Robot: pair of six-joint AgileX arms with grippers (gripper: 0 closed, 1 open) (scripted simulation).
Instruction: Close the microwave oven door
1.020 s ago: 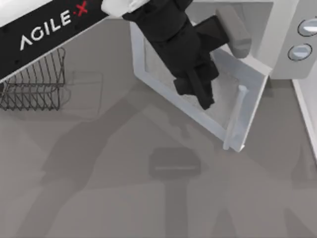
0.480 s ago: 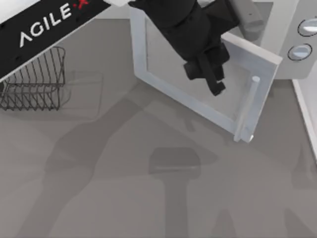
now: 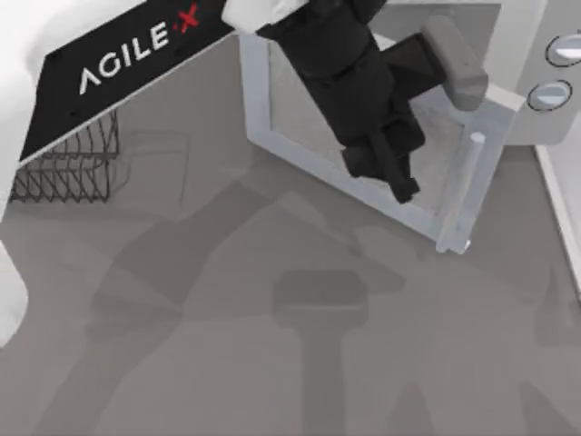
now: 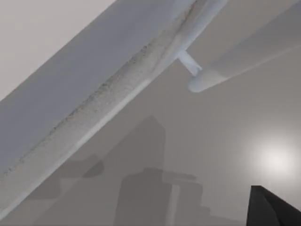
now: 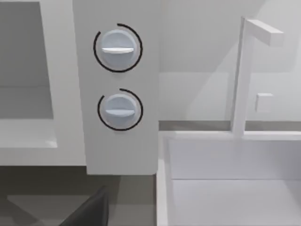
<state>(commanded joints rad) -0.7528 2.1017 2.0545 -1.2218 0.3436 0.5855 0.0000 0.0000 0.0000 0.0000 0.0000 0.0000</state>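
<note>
Door: microwave oven door [image 3: 300, 118] ajar, swung out over the table [image 3: 272, 363], upper centre of the top view, bar handle [image 3: 461, 195] at its free edge
Oven: microwave oven [image 3: 536, 54] in the upper right corner, two knobs [image 5: 117, 47] facing the right wrist camera
Left pincer: left pincer [image 3: 399, 177] over the door's window beside the handle; cannot tell whether released or clenched
Rack: wire basket [image 3: 73, 163] at left edge

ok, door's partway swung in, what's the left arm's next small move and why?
Probably keep pushing the same way. The left gripper sits against the microwave oven door window side, and the handle edge still stands clear of the microwave oven front, so it isn't latched.
</note>
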